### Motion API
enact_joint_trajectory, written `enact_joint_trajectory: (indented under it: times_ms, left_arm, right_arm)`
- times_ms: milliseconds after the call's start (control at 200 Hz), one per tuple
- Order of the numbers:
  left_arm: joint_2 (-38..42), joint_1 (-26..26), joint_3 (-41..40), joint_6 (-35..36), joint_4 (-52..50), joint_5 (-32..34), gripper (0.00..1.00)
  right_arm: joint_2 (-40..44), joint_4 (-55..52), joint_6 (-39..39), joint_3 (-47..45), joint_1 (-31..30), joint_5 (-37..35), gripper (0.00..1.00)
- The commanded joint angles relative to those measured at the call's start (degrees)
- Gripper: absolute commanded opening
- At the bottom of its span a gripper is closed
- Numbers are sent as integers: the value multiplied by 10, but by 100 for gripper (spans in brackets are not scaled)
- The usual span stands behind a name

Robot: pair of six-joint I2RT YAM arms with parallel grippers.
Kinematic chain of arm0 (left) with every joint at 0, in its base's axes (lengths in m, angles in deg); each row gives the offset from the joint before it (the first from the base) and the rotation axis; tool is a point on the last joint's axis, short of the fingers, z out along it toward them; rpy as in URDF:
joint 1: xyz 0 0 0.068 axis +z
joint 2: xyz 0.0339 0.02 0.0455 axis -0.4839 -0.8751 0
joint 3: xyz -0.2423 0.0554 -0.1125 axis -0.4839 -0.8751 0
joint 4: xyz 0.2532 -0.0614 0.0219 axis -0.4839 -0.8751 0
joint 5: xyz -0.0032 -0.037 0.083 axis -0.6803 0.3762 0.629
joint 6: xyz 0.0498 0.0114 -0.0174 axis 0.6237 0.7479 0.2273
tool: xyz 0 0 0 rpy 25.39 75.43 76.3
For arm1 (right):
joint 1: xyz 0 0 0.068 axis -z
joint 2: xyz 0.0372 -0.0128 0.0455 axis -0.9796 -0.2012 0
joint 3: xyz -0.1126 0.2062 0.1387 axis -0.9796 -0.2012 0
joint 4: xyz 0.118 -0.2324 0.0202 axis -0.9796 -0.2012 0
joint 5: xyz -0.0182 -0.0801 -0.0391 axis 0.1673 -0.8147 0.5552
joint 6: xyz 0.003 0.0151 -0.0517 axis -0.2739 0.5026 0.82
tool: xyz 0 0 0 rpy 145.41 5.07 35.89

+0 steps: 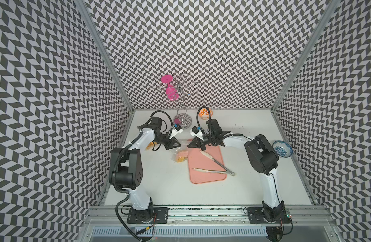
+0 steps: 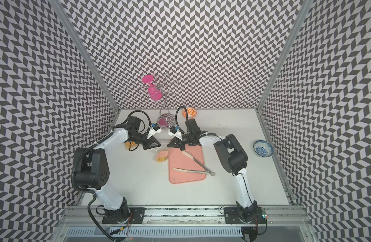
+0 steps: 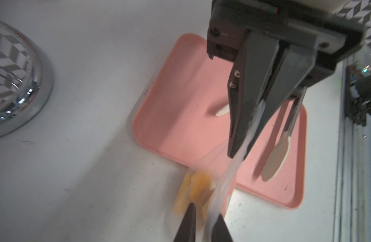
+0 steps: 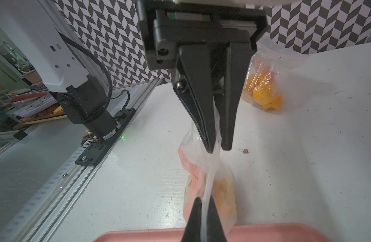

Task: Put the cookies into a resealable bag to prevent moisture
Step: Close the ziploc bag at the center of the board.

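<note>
A clear resealable bag [image 1: 179, 155] [image 2: 161, 156] hangs just left of the pink tray's far corner, its bottom on the table. The yellow-orange cookies [image 3: 196, 187] [image 4: 223, 194] lie heaped in its lower part. My right gripper [image 4: 204, 201] [image 1: 189, 144] is shut on the bag's top film. My left gripper [image 3: 204, 215] [image 1: 178, 145] faces it from the other side. Its tips stand slightly apart, and the film runs through the gap. In the right wrist view the left gripper [image 4: 218, 149] shows that same narrow gap. The strip of film is stretched between both grippers.
A second clear bag with orange cookies [image 4: 264, 92] [image 1: 150, 145] lies beside the left arm. The pink tray [image 1: 207, 178] carries metal tongs [image 1: 217, 166]. A chrome glass rack [image 1: 182, 120] with a pink glass, an orange bowl [image 1: 205, 113] and a blue bowl [image 1: 282, 148] stand around.
</note>
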Motion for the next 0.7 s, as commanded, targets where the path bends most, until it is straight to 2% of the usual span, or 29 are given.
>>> enact_joint_trajectory:
  times_ms: [0,75,225,280,371,416,501,616,696]
  left_arm:
    - [33,15,-17,-2,16,21,14]
    - [41,20,-24,1,17,21,0]
    - [45,25,-22,1,18,15,0]
    - [51,29,-26,-11,30,14,17]
    - [65,41,-35,-10,37,1,23]
    - [70,46,-40,-11,43,-9,20]
    - [70,51,-43,-2,37,-21,0]
    - [61,52,-43,-5,37,-12,0]
    - [60,52,-42,-9,39,-7,8]
  right_arm:
    - [20,19,-6,-8,9,15,0]
    - [21,19,-7,-10,12,16,0]
    - [22,19,-6,-12,14,16,0]
    - [21,18,-5,-12,15,16,0]
    - [24,17,-5,-15,18,15,0]
    - [24,17,-5,-15,20,15,0]
    - [23,16,-5,-15,21,16,0]
    - [24,16,-4,-15,22,16,0]
    - [27,17,-4,-16,24,16,0]
